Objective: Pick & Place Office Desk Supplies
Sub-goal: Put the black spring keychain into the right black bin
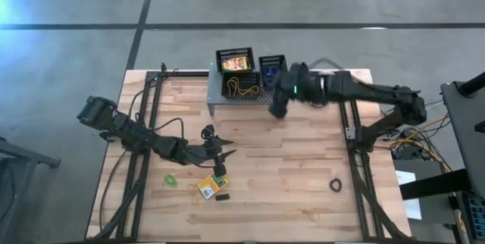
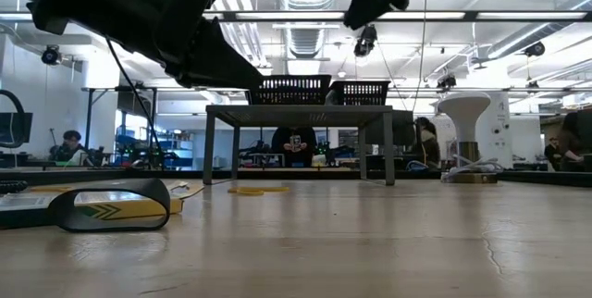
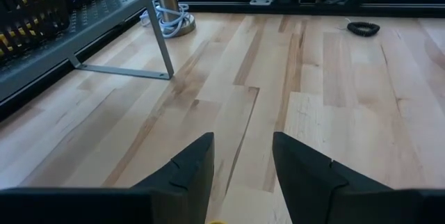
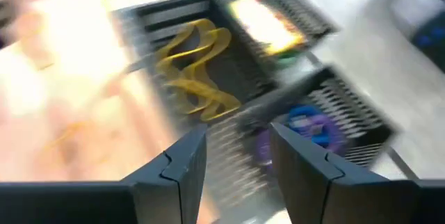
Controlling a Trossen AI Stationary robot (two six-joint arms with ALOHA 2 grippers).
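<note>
A yellow-orange crayon box [image 1: 211, 187] lies flat on the table with a tiny black block [image 1: 222, 196] beside it and a green rubber band [image 1: 170, 178] to its left. A black rubber band [image 1: 335, 185] lies near the right. My left gripper [image 1: 224, 154] hovers open just beyond the crayon box, nothing between its fingers [image 3: 188, 172]. My right gripper [image 1: 279, 108] hangs open at the shelf's right front corner, over the baskets; its view shows yellow bands [image 4: 195, 71], a crayon box [image 4: 268, 26] and blue and purple bands [image 4: 309, 130] lying in the baskets.
The grey perforated shelf [image 1: 239, 96] stands at the table's far middle and carries three black lattice baskets [image 1: 235, 61]. A white round object with a coiled cord [image 3: 170, 15] stands to the shelf's right. Black frame rails [image 1: 144, 123] run along both table sides.
</note>
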